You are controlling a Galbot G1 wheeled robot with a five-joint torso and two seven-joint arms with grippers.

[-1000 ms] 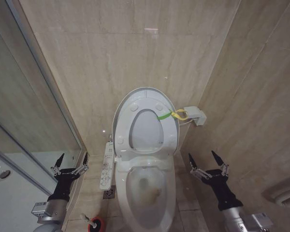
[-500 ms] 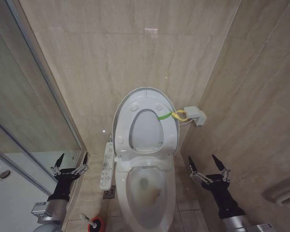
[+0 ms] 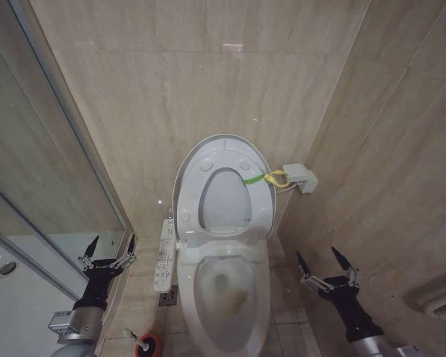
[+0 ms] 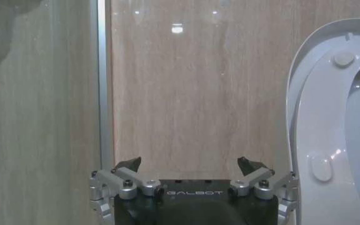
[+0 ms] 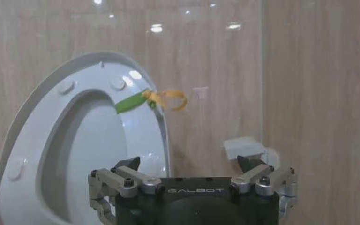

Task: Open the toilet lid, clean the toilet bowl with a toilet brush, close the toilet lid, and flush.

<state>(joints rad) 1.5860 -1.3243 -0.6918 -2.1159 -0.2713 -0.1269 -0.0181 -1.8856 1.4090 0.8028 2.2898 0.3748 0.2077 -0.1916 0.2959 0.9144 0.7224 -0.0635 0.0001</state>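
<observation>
Black claw (image 4: 189, 165) marked GALBOT, silver knuckles, dark pointed fingertips (image 4: 129, 163)

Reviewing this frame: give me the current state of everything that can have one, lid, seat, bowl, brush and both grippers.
toilet lid: raised, upright against the wall.
seat ring: raised too, against the lid.
toilet bowl: uncovered, brownish stain inside.
toilet brush: standing in its red holder on the floor, untouched.
left gripper: jaws open, empty, left of the toilet.
right gripper: jaws open, empty, right of the toilet.
</observation>
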